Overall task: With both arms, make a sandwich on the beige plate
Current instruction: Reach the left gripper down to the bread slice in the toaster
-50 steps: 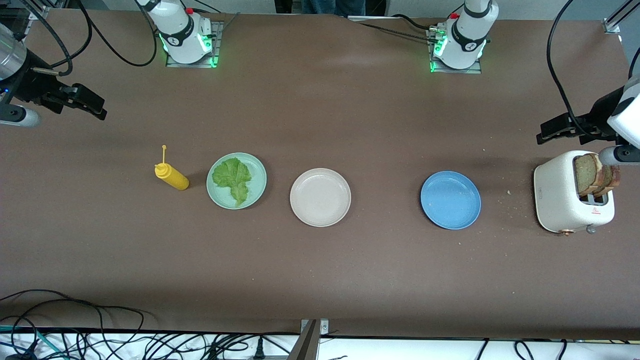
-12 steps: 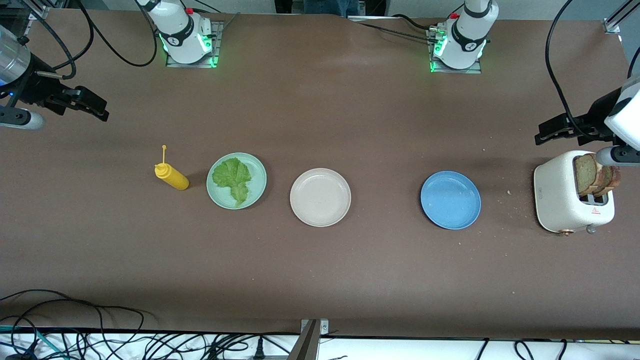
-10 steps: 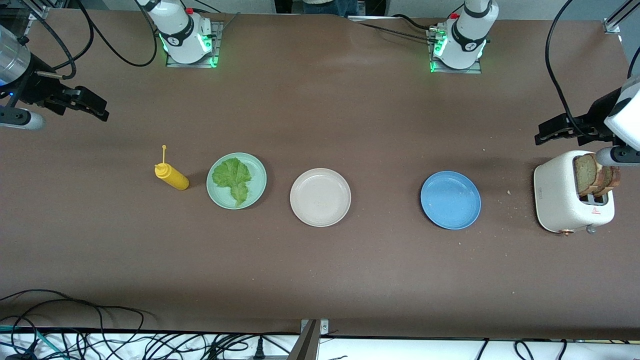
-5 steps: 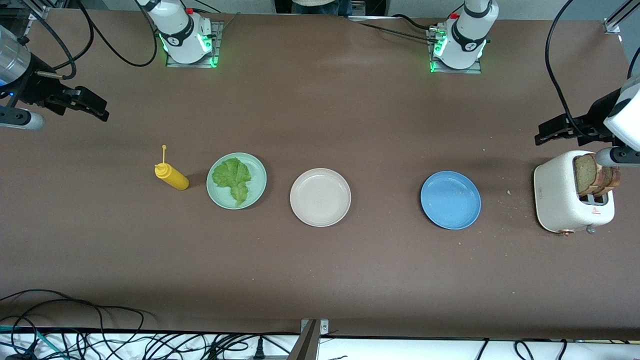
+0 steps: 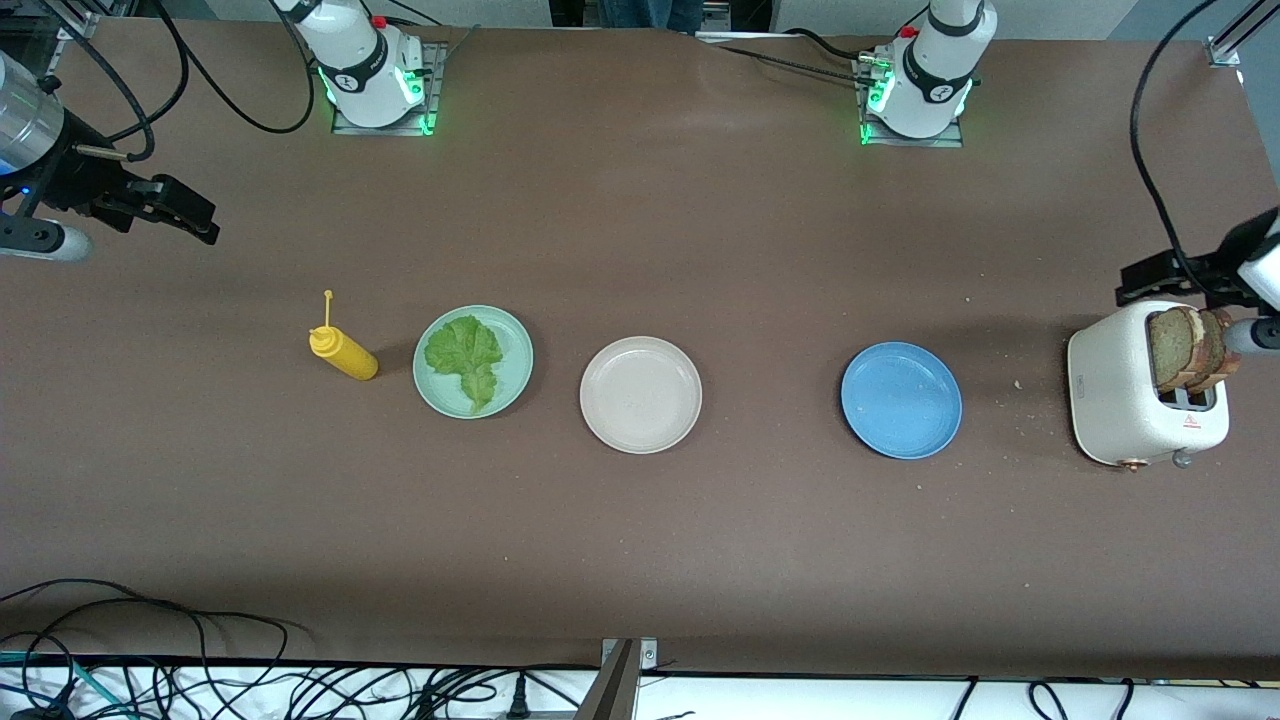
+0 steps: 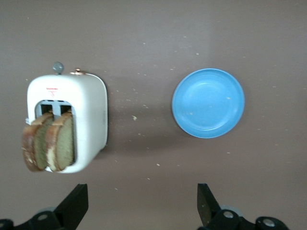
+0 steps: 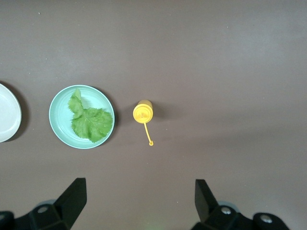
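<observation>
The two bread slices (image 5: 1190,348) stand in the toaster (image 5: 1120,390) at the left arm's end of the table; light and crumbly, they are best pinched across their upper crusts. The left gripper (image 6: 139,206) hangs wide open and empty over the table beside the toaster. The right gripper (image 7: 136,203), also open and empty, waits over its own end, with the limp lettuce leaf (image 5: 465,358) on the mint plate (image 5: 505,332) beside the bare beige plate (image 5: 640,440).

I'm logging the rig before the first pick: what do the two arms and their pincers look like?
Both arms are glossy white with rounded joints, a black band on each base and green lights glowing at the mounting plates. Black cables loop off them. The left pincer and the right pincer are matte black, each with two fingers. The right arm also shows a silvery metal wrist section.
</observation>
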You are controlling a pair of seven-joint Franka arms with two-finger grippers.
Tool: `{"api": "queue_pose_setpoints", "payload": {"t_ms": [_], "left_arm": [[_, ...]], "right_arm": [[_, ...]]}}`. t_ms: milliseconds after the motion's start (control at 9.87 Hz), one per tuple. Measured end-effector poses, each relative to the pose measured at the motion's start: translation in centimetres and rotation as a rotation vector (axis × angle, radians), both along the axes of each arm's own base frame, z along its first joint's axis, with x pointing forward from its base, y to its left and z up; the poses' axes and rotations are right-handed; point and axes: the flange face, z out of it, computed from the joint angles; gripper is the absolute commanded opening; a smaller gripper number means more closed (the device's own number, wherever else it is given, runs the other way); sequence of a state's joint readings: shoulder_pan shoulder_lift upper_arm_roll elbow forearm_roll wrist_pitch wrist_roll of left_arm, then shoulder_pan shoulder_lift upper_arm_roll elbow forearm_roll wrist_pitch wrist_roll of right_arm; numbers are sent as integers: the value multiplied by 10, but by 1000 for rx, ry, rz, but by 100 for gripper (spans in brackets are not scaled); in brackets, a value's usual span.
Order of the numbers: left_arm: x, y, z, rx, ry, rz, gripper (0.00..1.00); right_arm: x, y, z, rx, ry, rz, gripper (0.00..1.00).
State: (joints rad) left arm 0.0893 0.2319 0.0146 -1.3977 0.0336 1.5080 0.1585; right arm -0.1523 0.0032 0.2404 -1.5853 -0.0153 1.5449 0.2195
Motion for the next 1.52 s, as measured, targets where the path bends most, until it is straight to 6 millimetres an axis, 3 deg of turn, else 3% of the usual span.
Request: {"api": "queue_pose_setpoints", "payload": {"t_ms": [304, 506, 1114, 1519], "left_arm": [[4, 84, -53, -10, -10, 1, 100], [-1, 114, -88, -15, -16, -6, 100], [-16, 145, -144, -13, -49, -26, 100], [-31, 148, -166, -4, -80, -21, 100]], "right_arm": [[1, 0, -4, 0, -1, 0, 100], [1, 0, -6, 0, 0, 1, 100], [2, 0, -11, 0, 2, 2, 100], [3, 0, -17, 0, 2, 3, 100]]}}
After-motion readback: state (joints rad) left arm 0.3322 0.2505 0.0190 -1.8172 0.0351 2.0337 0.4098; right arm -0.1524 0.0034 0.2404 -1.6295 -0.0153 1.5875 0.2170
